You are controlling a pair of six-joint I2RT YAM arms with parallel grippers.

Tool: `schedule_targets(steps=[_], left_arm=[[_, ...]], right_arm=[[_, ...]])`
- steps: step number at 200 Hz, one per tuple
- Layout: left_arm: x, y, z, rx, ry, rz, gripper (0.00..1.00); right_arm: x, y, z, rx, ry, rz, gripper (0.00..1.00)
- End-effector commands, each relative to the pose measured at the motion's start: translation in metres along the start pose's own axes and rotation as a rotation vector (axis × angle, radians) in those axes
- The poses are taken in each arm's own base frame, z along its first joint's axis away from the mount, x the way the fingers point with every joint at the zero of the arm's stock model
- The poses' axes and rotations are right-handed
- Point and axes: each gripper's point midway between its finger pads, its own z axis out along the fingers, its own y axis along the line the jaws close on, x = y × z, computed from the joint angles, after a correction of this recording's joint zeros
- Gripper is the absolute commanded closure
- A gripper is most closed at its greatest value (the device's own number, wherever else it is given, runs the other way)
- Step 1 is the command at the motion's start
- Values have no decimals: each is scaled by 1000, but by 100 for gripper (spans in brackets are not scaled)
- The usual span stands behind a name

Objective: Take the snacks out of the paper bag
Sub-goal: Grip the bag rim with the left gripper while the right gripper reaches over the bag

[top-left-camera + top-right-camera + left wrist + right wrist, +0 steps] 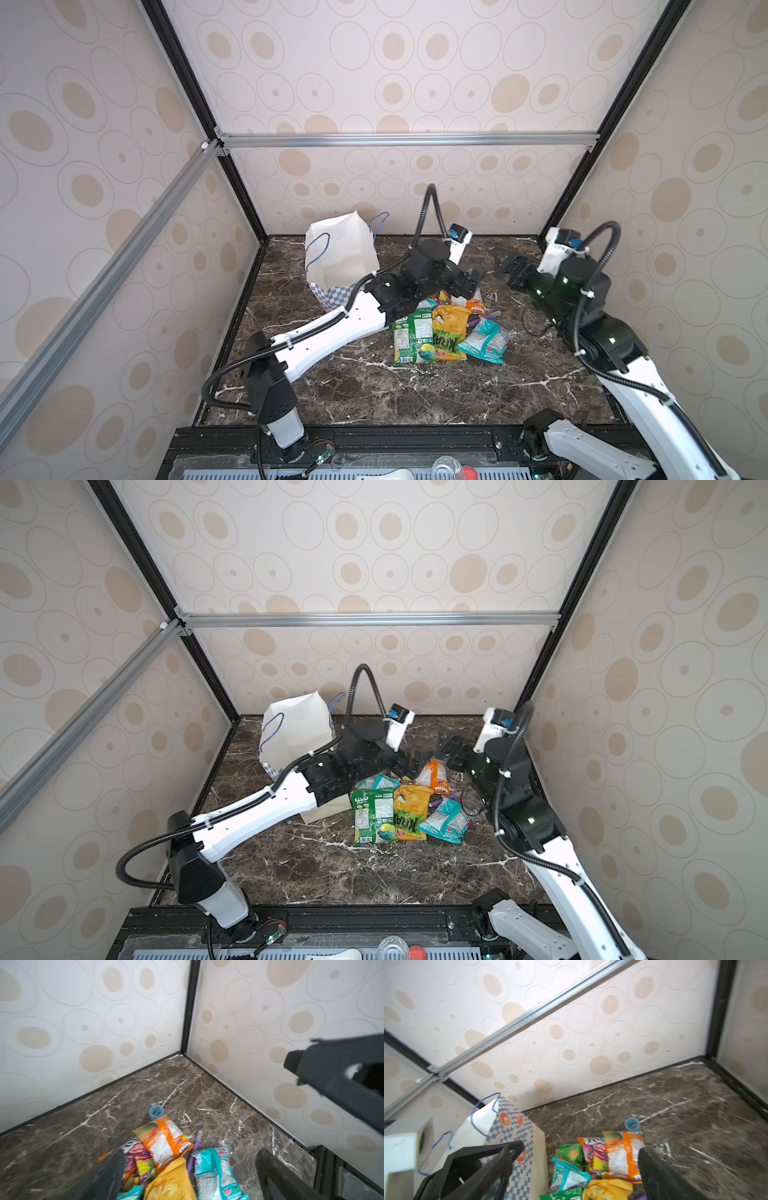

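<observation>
We find the snacks [444, 328] heaped near the middle of the dark marble worktop [415, 395], outside the paper bag [340, 253]. The bag sits at the rear left, just beside the heap. Its blue cord handles point toward the back wall and its tan bottom strip toward the packets (whether it stands or leans, we cannot tell).

In the heap, a green packet [415, 336] lies against a yellow packet [449, 328]. A teal packet [486, 340] is on the right and an orange packet [476, 306] is behind. A purple pen [195, 1149] lies between the orange and teal packets, and a small blue tape roll [155, 1111] sits just past the orange one.

The left tool [471, 282] hovers over the rear of the heap, its jaws spread wide and gripping nothing. The right tool [503, 264] hangs to its right, apart from the packets, also wide and empty.
</observation>
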Motion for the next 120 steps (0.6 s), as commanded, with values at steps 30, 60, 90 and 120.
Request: schedule_targets(steps=[30, 60, 90, 120], left_arm=[[-44, 124, -84, -324, -48, -175, 2], [-17, 205, -115, -609, 108, -156, 2], [23, 268, -135, -767, 246, -223, 2], [48, 308, -157, -892, 285, -240, 2]], right_arm=[[20, 132, 38, -368, 140, -267, 2], [54, 200, 51, -502, 267, -487, 0], [103, 243, 69, -593, 441, -646, 0], [125, 271, 92, -625, 494, -681, 0]])
